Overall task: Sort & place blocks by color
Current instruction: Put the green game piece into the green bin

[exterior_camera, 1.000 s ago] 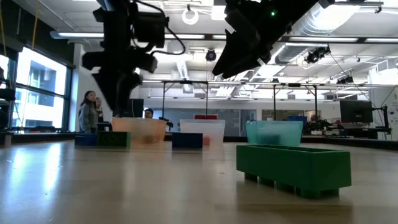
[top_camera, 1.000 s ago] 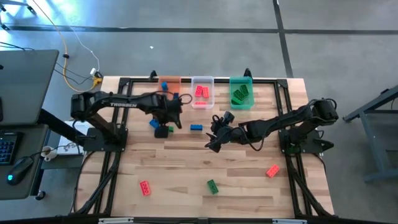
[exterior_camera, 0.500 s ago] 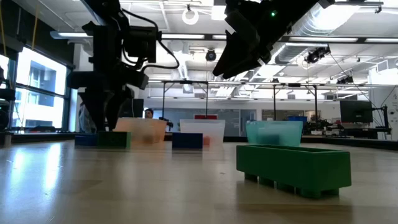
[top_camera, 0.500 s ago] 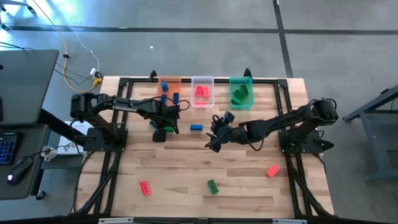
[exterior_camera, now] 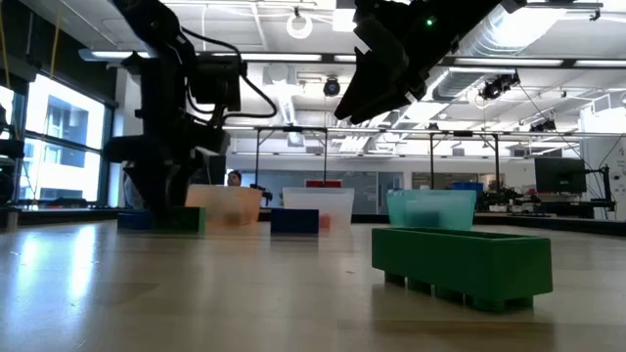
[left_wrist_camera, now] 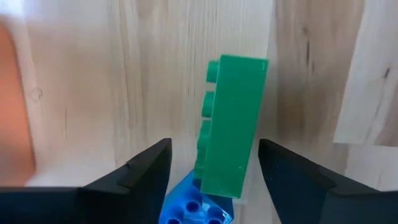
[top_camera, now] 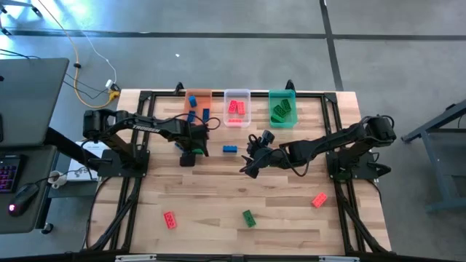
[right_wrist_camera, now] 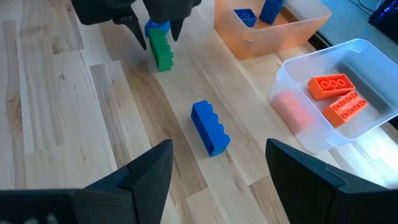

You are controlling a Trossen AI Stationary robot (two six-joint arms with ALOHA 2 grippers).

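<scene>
surface [top_camera: 218,196]: pale wooden planks, carrying three bins and scattered blocks.
left arm's gripper [top_camera: 191,148]: lowered to the surface near the orange bin, jaws spread either side of a green block [left_wrist_camera: 231,124], not touching it.
right arm's gripper [top_camera: 249,154]: held above mid-surface, jaws released, holding nothing.
orange bin [top_camera: 198,93]: far edge, blue blocks inside.
clear bin [top_camera: 237,94]: beside it, red blocks inside.
green bin [top_camera: 282,95]: next along, green blocks inside.
blue block under left jaws [left_wrist_camera: 200,208]: touching the green block's end.
loose blue block [top_camera: 230,149]: between the two grippers.
near-edge blocks: red [top_camera: 170,219], green [top_camera: 249,217], red [top_camera: 318,199], well apart.
</scene>
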